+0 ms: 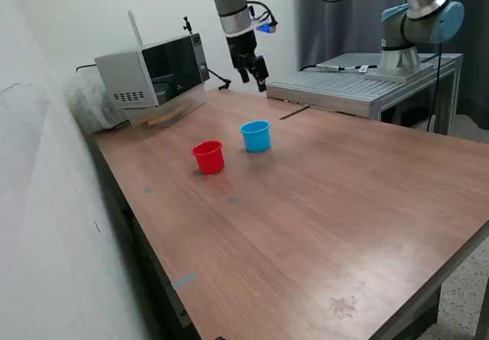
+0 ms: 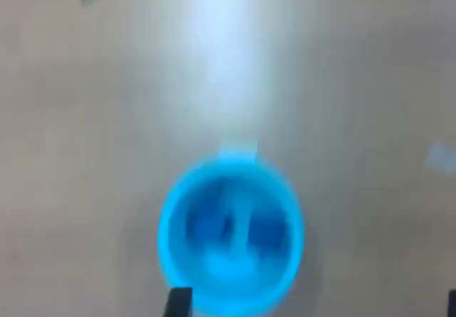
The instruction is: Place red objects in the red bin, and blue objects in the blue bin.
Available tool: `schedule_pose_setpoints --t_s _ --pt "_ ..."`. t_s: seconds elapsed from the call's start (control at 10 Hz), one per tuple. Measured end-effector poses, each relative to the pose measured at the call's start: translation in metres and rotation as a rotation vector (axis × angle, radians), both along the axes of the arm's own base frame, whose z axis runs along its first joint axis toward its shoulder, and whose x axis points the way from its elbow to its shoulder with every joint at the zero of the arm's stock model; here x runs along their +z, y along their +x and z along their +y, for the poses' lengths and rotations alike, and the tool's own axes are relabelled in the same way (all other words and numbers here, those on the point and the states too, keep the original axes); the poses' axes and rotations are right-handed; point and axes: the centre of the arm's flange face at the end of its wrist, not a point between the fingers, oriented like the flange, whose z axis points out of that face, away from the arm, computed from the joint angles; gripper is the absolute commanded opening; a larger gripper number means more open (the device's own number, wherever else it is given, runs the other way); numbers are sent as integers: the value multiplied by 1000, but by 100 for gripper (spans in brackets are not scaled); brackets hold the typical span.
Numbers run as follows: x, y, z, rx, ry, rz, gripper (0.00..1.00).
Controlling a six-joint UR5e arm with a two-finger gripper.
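The light blue cup (image 1: pixel 256 136) stands upright on the wooden table (image 1: pixel 321 202), with the red cup (image 1: pixel 208 157) beside it towards the exterior view's left. My gripper (image 1: pixel 255 72) hangs high above the table, behind the blue cup. The blurred wrist view looks down into the blue cup (image 2: pixel 231 235). Two dark blue patches (image 2: pixel 206 228) inside it look like the blue cubes. The gripper (image 2: pixel 314 306) shows only as two dark fingertips (image 2: pixel 178 304) set wide apart, empty. No red cubes show in either view; the inside of the red cup is hidden.
A grey microwave-like box (image 1: pixel 153 71) stands at the table's back left, with a plastic bag (image 1: pixel 85 99) beside it. A raised metal platform (image 1: pixel 359 88) carrying a second arm's base (image 1: pixel 409 27) stands at the back right. A wall runs along the exterior view's left.
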Motion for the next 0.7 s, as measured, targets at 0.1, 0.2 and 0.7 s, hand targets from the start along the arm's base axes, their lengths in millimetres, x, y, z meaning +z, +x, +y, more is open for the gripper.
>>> schedule_pose_setpoints --t_s 0.1,0.2,0.7 --pt "18 34 -13 -11 -3 -40 100" --pt "33 67 -25 -16 -2 -62 100" --pt "94 202 -88 35 -1 -58 100"
